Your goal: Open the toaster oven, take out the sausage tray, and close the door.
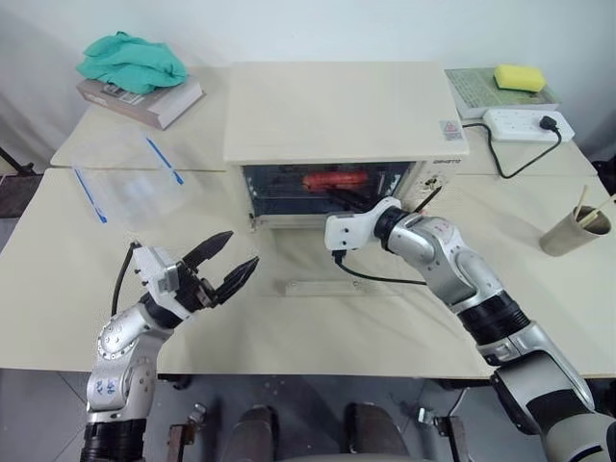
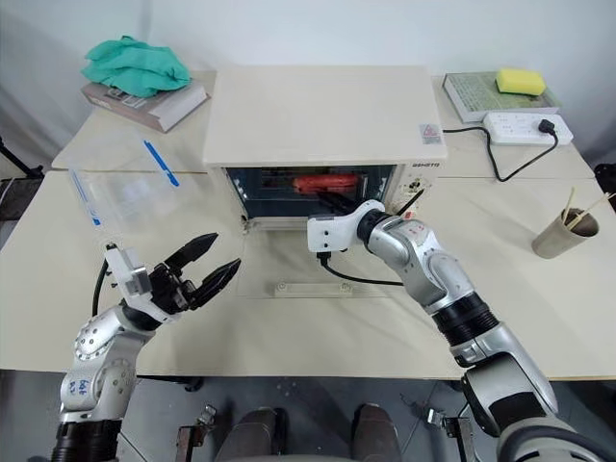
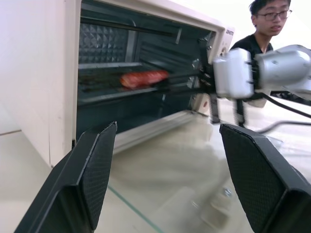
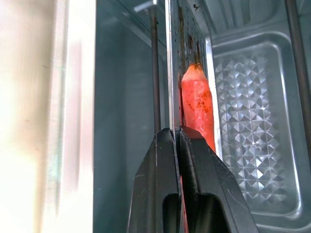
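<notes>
The right gripper [image 1: 339, 198] reached level into the mouth of the toaster oven [image 1: 337, 114], its two black fingers pinched together on the near edge of the sausage tray [image 3: 124, 82]; in the right wrist view the thin metal rim ran straight between the closed fingertips [image 4: 167, 141]. The tray sat on its rack inside the cavity, its long axis running left to right across the opening, with the red-orange sausage [image 1: 334, 180] lying along it toward the right of centre. The pull would have to come straight toward the near edge of the table, out over the door [image 1: 327, 286], which lay folded flat in front of the oven with its bar handle nearest the robot. That lowered glass panel was what the tray had to clear, and a drooping tray could scrape it or tip the sausage off.

The left gripper [image 1: 223, 265] hung spread wide and empty, near the left corner of the open door, well short of the oven mouth, and probably placed to support the tray's left end as it emerged.

Far left lay a clear plastic box [image 1: 130, 183] with blue clips, and beyond it a book [image 1: 144, 101] under a green cloth [image 1: 130, 60]. To the right were a power strip [image 1: 525, 123], a yellow sponge [image 1: 520, 77] and a paper cup [image 1: 575, 231], none in the tray's path.
</notes>
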Tool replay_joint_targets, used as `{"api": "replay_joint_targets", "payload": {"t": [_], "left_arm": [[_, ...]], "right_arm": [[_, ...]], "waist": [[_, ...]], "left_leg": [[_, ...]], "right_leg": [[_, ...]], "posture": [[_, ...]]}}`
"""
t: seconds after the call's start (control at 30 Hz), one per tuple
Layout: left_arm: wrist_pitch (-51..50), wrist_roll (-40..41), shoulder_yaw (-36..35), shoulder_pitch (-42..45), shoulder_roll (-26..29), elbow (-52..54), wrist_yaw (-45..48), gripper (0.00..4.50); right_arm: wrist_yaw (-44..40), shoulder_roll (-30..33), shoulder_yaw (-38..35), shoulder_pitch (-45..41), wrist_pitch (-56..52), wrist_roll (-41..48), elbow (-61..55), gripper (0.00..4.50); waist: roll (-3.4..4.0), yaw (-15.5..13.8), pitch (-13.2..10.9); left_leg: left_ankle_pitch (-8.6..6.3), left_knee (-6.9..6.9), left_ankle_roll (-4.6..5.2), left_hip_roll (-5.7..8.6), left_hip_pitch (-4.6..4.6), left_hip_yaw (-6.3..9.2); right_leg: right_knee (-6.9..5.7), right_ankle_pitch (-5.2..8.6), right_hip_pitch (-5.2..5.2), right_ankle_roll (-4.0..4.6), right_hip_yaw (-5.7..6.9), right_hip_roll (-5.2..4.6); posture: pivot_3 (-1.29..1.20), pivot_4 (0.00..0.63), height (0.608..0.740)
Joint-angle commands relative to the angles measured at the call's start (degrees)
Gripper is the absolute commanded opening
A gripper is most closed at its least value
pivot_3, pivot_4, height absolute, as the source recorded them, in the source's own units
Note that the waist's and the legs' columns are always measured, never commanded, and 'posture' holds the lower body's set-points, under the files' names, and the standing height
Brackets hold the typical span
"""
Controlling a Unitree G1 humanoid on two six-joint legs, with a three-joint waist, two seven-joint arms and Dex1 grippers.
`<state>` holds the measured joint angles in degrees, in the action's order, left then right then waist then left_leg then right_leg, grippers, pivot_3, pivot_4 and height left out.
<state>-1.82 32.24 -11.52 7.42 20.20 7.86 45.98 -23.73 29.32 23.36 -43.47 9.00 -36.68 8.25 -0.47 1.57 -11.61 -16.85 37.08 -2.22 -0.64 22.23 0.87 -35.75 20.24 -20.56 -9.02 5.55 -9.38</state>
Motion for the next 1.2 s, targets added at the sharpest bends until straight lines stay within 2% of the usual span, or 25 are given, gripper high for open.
{"api": "replay_joint_targets", "payload": {"t": [0.03, 0.23, 0.5, 0.63, 0.77, 0.9, 1.07, 1.2], "left_arm": [[0.9, 0.0, 0.8, 3.8, -0.5, -1.7, 0.6, 3.59], [-0.8, 1.5, 0.3, 5.9, 0.0, -2.2, 0.6, 3.59], [-6.4, 5.7, -4.0, 2.9, 4.2, 0.3, 0.9, 3.59], [-10.1, 8.1, -5.0, 1.6, 5.6, 1.8, 0.7, 3.59], [-19.4, 12.8, -4.9, 0.6, 8.5, 3.3, 0.3, 3.59], [-30.2, 18.9, -5.2, 2.0, 9.9, 4.5, -4.0, 3.59], [-45.9, 30.9, -6.1, 6.6, 10.6, 3.5, -11.0, 3.59], [-56.4, 42.3, -7.5, 10.4, 10.1, 1.4, -20.1, 3.59]], "right_arm": [[-0.5, 0.5, -2.3, 0.4, 1.6, 1.5, -5.8, 0.03], [-2.4, 1.7, -2.8, 7.5, 1.5, 2.2, -12.3, 0.03], [-4.6, 5.3, -7.6, 18.1, 1.8, 4.4, -23.4, 0.03], [-5.2, 6.8, -9.7, 21.9, 2.2, 5.1, -27.1, 0.03], [-5.3, 9.0, -12.8, 27.0, 3.9, 6.3, -31.5, 0.03], [-5.3, 10.3, -14.6, 29.8, 5.5, 7.0, -33.8, 0.03], [-5.9, 12.4, -16.0, 32.1, 8.5, 7.9, -34.0, 0.03], [-7.2, 13.7, -15.6, 32.1, 11.1, 9.0, -33.1, 0.03]], "waist": [[0.0, 0.0, 0.0], [-0.01, 0.0, 0.0], [-0.01, -0.2, 0.0], [-0.02, -1.5, 0.0], [-0.02, -2.4, 0.0], [-0.02, -2.6, 0.0], [-0.02, -2.8, 0.0], [-0.03, -2.7, 0.0]], "left_leg": [[0.0, 0.0, 0.0, 0.0, 0.02, 0.0], [0.0, -0.11, 0.0, -0.01, 0.01, 0.0], [0.0, 0.01, 0.0, -0.01, 0.02, 0.01], [0.0, 0.06, 0.0, 0.01, 0.03, 0.02], [-0.01, 0.04, 0.01, 0.01, 0.04, 0.05], [0.0, 0.08, 0.0, 0.01, 0.02, 0.03], [0.0, 0.18, 0.0, 0.0, -0.01, 0.03], [0.0, 0.16, 0.0, 0.0, -0.05, 0.04]], "right_leg": [[0.0, 0.0, -0.01, 0.0, 0.01, 0.0], [0.01, 0.0, -0.05, 0.0, 0.04, 0.0], [0.0, 0.0, 0.0, 0.0, 0.07, -0.01], [0.02, 0.0, 0.03, 0.0, 0.06, -0.02], [0.04, 0.0, 0.05, 0.0, 0.07, -0.02], [0.03, 0.0, 0.07, 0.0, 0.06, -0.01], [-0.05, -0.01, 0.1, 0.02, 0.03, -0.01], [-0.1, -0.01, 0.1, 0.02, 0.01, -0.01]], "posture": [[0.0, 0.15, 0.74], [0.0, 0.15, 0.74], [0.0, 0.15, 0.74], [0.0, 0.15, 0.74], [0.0, 0.15, 0.74], [0.0, 0.15, 0.74], [0.0, 0.15, 0.74], [0.0, 0.15, 0.74]]}}
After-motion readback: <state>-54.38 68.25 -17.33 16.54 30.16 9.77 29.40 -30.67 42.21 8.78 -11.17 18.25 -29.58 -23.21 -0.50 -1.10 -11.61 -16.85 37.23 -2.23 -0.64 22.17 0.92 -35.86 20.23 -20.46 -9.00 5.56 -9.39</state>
